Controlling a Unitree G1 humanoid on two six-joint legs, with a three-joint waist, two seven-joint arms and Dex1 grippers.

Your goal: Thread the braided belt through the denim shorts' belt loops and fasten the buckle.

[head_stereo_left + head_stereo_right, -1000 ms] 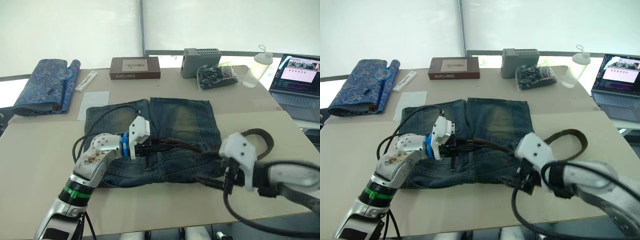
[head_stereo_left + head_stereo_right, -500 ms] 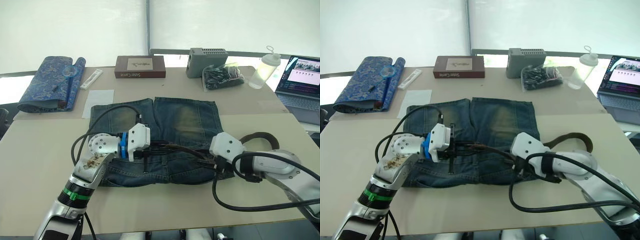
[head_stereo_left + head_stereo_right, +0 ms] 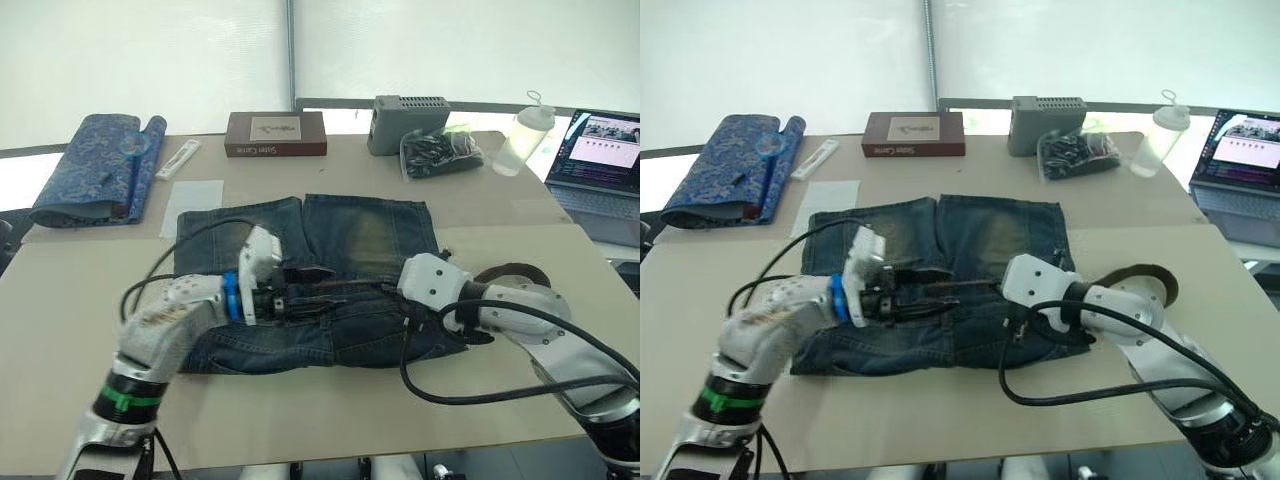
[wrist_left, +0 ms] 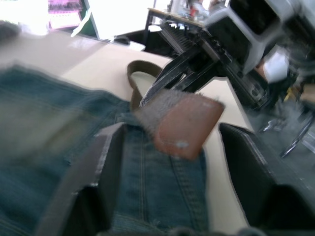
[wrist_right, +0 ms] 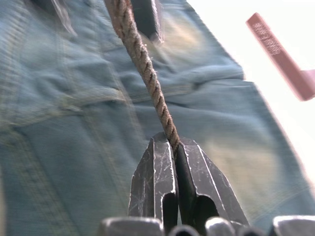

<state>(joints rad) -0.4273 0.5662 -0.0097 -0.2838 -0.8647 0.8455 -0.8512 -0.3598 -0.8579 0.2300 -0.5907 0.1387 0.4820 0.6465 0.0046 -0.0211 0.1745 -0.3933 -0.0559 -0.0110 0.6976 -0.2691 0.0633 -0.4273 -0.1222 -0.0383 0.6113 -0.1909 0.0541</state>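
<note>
The denim shorts [image 3: 370,235] lie flat in the middle of the table, waistband toward me. The braided belt [image 3: 345,288] runs along the waistband, and its free part curls in a loop [image 3: 520,272] on the table to the right. My right gripper [image 5: 172,140] is shut on the braided belt [image 5: 142,64] near its brown leather tip [image 4: 184,125]. My left gripper [image 4: 172,129] faces it over the waistband, open wide, with the tip between its fingers but not touching them. I cannot make out the belt loops, and the buckle is hidden.
A folded blue patterned cloth [image 3: 95,170] lies at the far left. A brown box [image 3: 275,134], a grey box [image 3: 408,110], a black bag [image 3: 440,155] and a bottle [image 3: 525,135] line the back. A laptop [image 3: 600,160] stands at the right.
My left gripper has opened and let go of the belt. My right gripper has moved left to the waistband and shut on the belt near its tip.
</note>
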